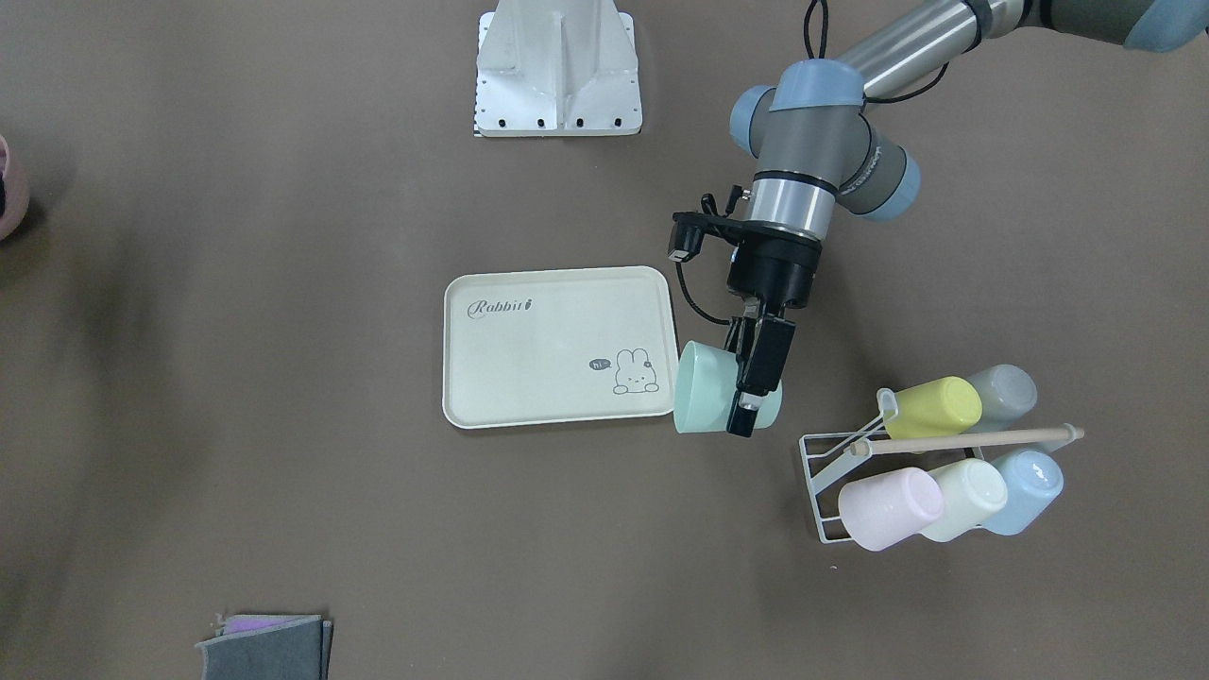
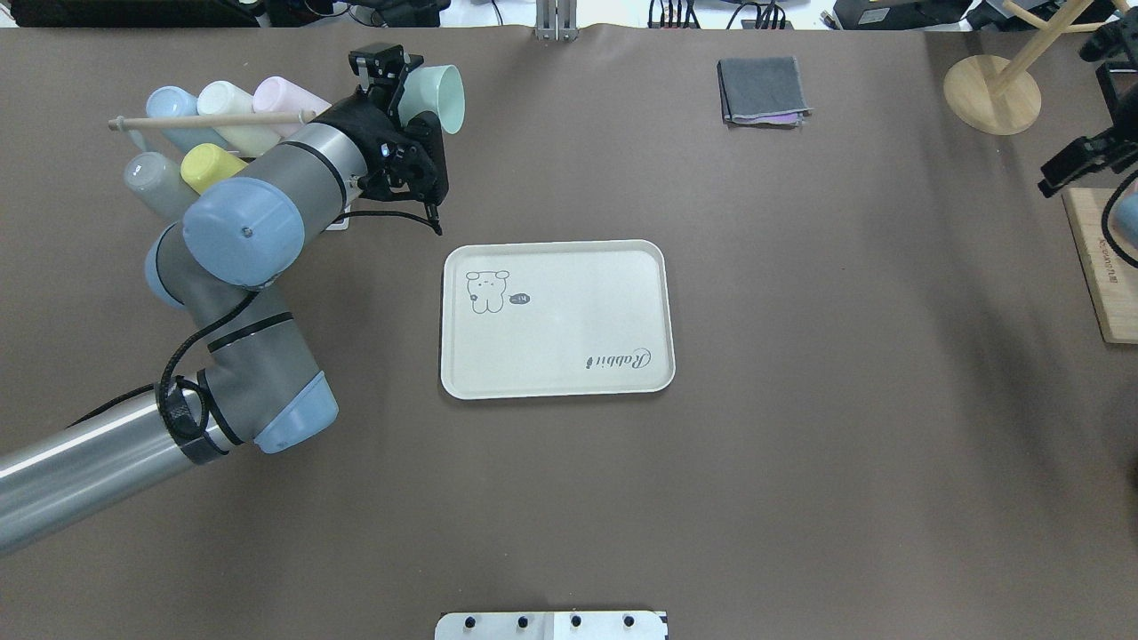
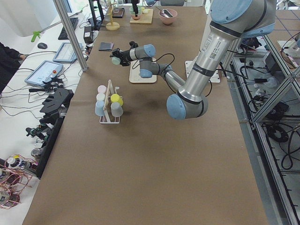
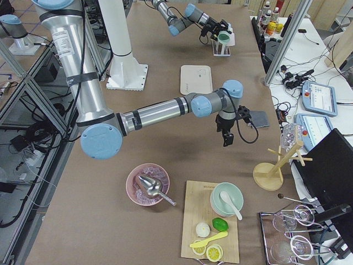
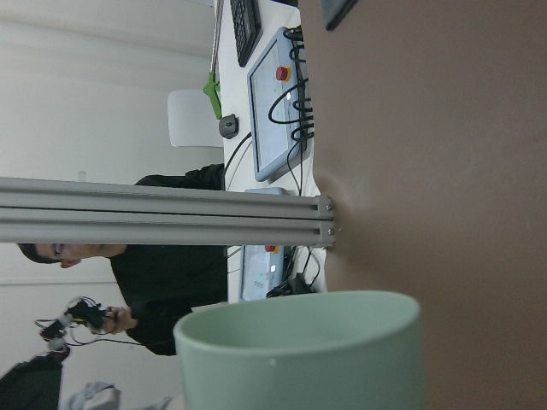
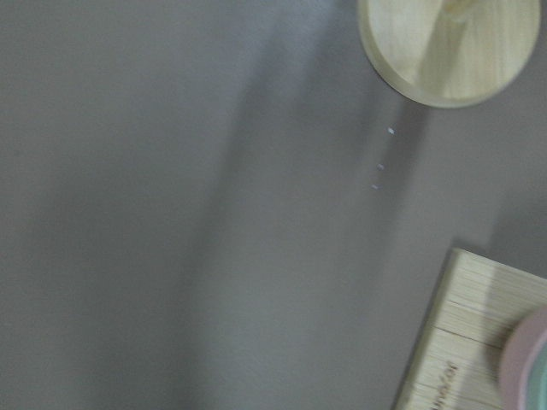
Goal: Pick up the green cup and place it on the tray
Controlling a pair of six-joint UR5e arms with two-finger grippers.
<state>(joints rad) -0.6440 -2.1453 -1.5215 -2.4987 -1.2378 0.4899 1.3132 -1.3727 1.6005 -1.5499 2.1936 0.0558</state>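
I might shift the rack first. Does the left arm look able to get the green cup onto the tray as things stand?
Probably yes: the left gripper holds the green cup raised, between the rack and the tray, with nothing standing between the cup and the tray's bare surface.

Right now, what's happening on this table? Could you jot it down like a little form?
Held item: green cup, tipped on its side, lifted off the table
Holder: left tool, shut on the cup
Tray: nothing on it yet
Rack: holds five other cups
Right tool: at the table's far end, open or shut unclear
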